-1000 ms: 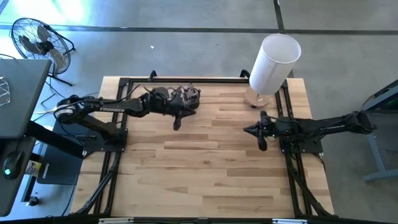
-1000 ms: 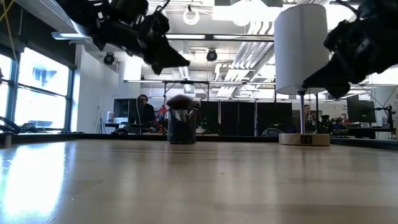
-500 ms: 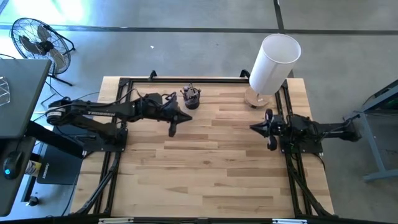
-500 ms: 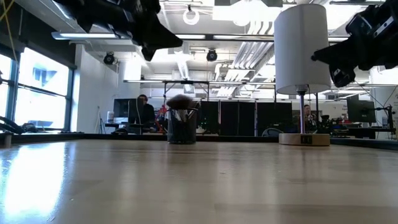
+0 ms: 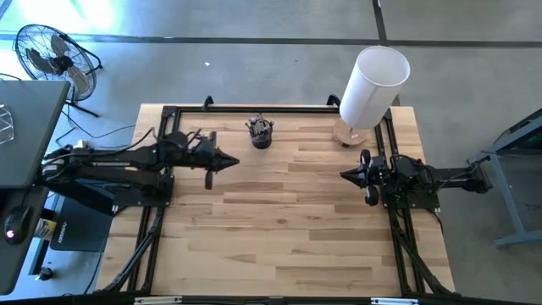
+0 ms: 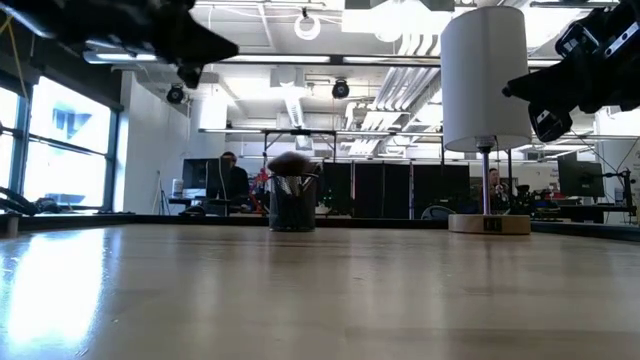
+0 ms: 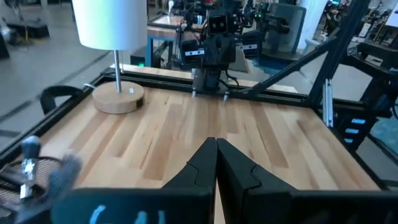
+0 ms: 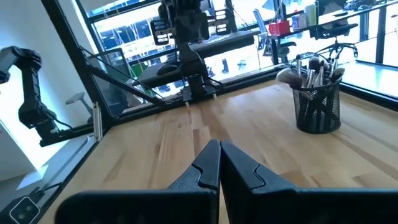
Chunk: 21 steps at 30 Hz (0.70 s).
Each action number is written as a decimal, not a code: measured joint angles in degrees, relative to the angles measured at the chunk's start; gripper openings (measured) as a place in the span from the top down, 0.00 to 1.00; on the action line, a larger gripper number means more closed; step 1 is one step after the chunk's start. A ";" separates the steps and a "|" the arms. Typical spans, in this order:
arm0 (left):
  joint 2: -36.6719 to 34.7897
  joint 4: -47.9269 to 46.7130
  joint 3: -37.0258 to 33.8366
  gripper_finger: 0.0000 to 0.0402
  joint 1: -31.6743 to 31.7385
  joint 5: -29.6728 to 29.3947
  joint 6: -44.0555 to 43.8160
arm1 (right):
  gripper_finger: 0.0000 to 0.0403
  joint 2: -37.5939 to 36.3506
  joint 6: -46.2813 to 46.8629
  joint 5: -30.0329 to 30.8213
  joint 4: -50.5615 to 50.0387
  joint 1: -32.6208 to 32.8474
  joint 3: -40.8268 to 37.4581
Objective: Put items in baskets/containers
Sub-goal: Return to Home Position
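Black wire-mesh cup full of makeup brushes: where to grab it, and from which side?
Grip the black wire-mesh cup by its round wall, about mid-height, coming in level from the side. It stands upright, and the makeup brushes fan out above the rim, so a top-down pinch would likely hit them.

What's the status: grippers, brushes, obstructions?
Left gripper shut, empty, above table, left side. Right gripper shut, empty, at right edge. Brushes stand in mesh cup; none loose. White lamp apart from both arms.
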 joint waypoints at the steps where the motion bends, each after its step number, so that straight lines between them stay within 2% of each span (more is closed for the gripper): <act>1: -1.84 -0.01 -1.44 1.00 0.00 -0.11 0.48 | 1.00 0.00 -0.02 -0.06 0.04 0.00 -0.01; 11: -21.03 -1.39 -14.84 1.00 -0.33 0.63 -1.23 | 1.00 0.00 -0.04 -0.17 0.22 0.00 -0.07; 13: -25.24 -4.00 -16.46 1.00 -1.50 0.15 -1.94 | 1.00 0.00 -0.06 -0.17 0.23 0.00 -0.07; 17: -32.88 -8.39 -19.00 1.00 -6.29 -4.09 -2.29 | 1.00 0.00 -0.06 -0.17 0.24 0.00 -0.09; 21: -38.36 -13.06 -20.05 1.00 -11.82 -10.27 1.90 | 1.00 0.01 -0.06 -0.17 0.24 0.00 -0.09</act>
